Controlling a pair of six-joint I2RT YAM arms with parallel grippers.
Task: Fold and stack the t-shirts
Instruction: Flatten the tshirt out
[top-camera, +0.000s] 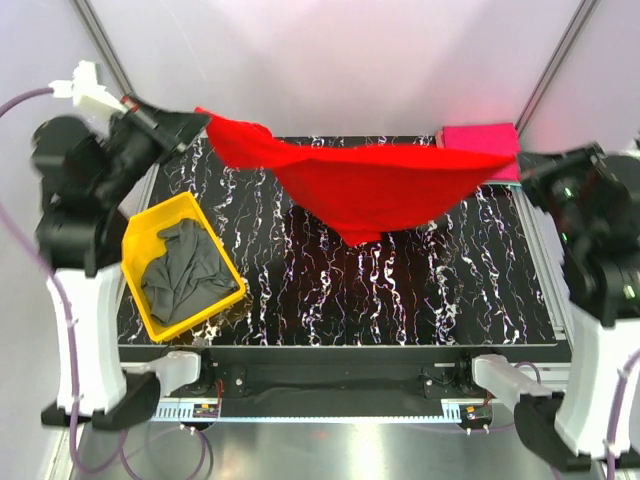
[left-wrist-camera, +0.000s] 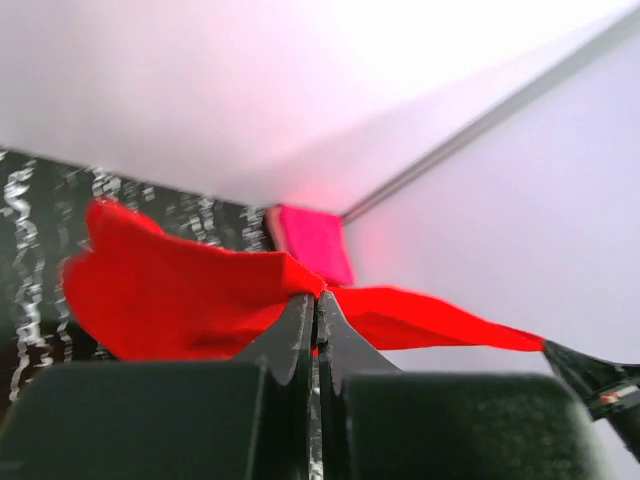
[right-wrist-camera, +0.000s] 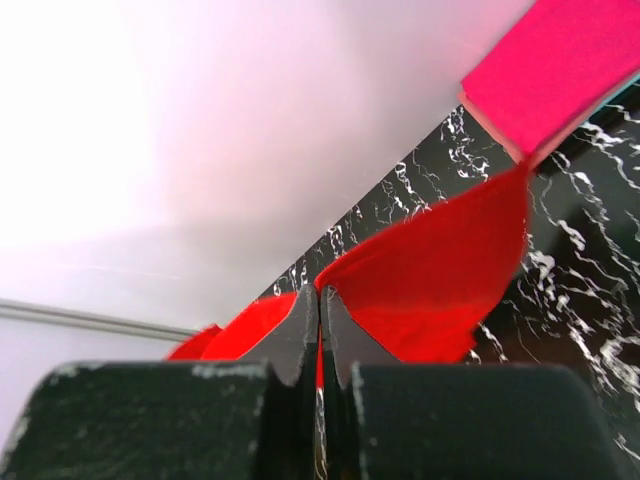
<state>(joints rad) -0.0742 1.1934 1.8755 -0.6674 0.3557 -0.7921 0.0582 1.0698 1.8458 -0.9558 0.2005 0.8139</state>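
A bright red t-shirt (top-camera: 360, 185) hangs stretched in the air over the black marbled table (top-camera: 400, 300), sagging in the middle. My left gripper (top-camera: 203, 118) is shut on its left end, up at the back left. Over at the right, my right gripper (top-camera: 512, 165) is shut on the other end. In the left wrist view the red t-shirt (left-wrist-camera: 190, 295) is pinched at my left gripper (left-wrist-camera: 318, 298). The right wrist view shows red cloth (right-wrist-camera: 430, 275) clamped in my right gripper (right-wrist-camera: 321, 292). A folded magenta-pink t-shirt (top-camera: 480, 140) lies at the table's back right corner. A dark grey t-shirt (top-camera: 185, 270) lies crumpled in the tray.
A yellow plastic tray (top-camera: 140, 240) stands on the table's left side near my left arm. White enclosure walls and metal frame posts (top-camera: 100, 40) close in the back and sides. The folded pink t-shirt (right-wrist-camera: 550, 70) lies just behind my right gripper.
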